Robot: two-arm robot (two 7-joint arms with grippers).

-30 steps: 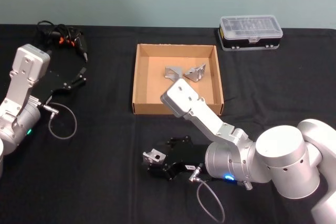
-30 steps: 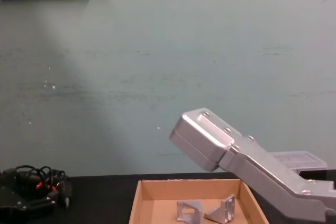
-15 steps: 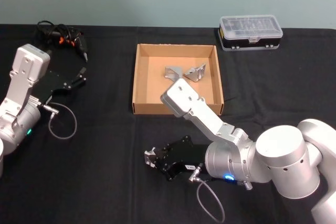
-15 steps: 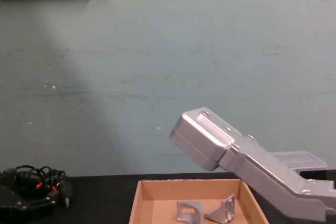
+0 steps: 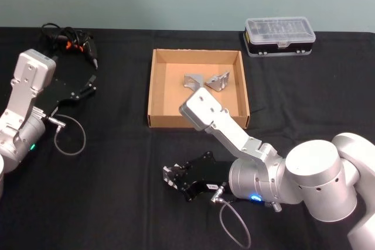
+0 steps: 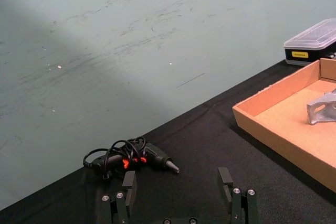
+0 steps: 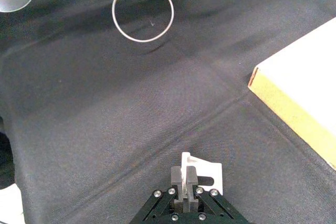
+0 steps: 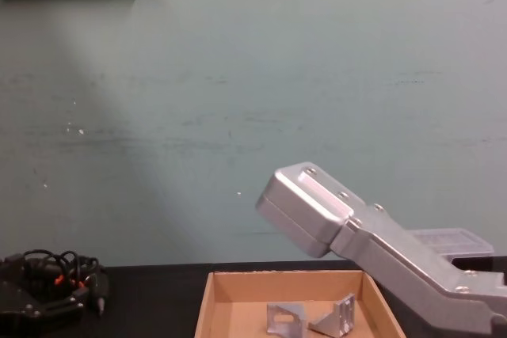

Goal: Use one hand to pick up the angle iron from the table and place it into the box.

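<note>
Three angle irons: two point(image 5: 193, 81) point(image 5: 218, 80) in one box point(image 5: 157, 89), one point(image 7: 202, 174) in one right gripper point(image 7: 186, 183); one clear-lidded case point(image 5: 279, 36).

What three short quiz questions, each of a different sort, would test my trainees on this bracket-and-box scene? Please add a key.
1. True or false: the right gripper is shut on an angle iron.
2. How many brackets already lie in the box? A) none B) two C) four
3. Fill in: the left gripper is ____, near the black corded tool on the table.

Key
1. True: its fingers clamp the bracket's upright flange, in front of the box.
2. B: two lie side by side near the box's far wall.
3. Open: its fingers stand apart with nothing between them, at the table's left.
</note>
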